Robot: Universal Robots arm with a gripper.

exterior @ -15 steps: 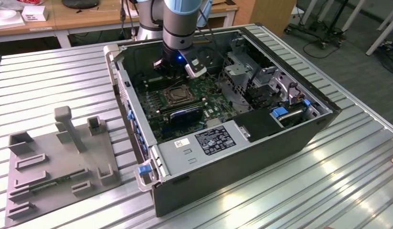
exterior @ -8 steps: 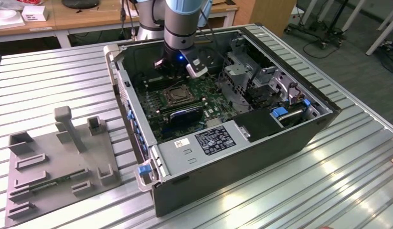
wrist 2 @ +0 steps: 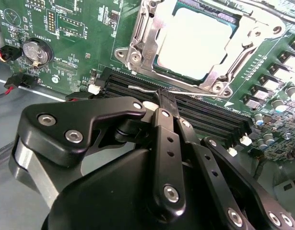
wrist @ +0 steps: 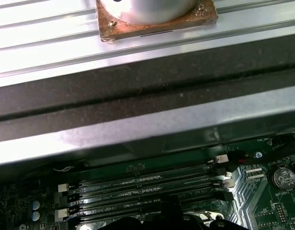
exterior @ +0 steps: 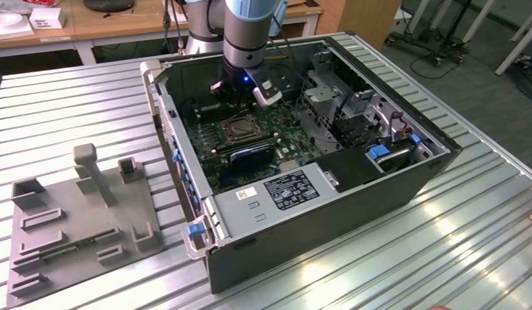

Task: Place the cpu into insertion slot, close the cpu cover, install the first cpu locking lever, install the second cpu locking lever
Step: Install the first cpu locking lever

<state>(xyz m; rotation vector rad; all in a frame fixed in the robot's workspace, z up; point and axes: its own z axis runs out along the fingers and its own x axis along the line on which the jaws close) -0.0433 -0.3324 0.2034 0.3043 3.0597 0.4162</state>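
The cpu (wrist 2: 195,40) lies in the insertion slot (wrist 2: 218,87), the cpu cover (wrist 2: 154,28) down over its edges. The gripper (wrist 2: 165,99), fingers drawn together and holding nothing evident, touches the thin locking lever (wrist 2: 137,88). The springy lever could slip free and strike the memory slots (wrist 2: 209,117).

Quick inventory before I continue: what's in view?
cpu: one, silver-grey, in insertion slot
cpu cover: one, silvery, framing the cpu
locking lever: one, silvery, by the gripper
memory slots: four, black, beside insertion slot
coin battery: one, silver, on motherboard
motherboard: one, green, inside case
case: one, black, on table
fixture tray: one, grey, exterior view's left
gripper: one, black, over memory slots
arm: one, grey-blue, reaching into case
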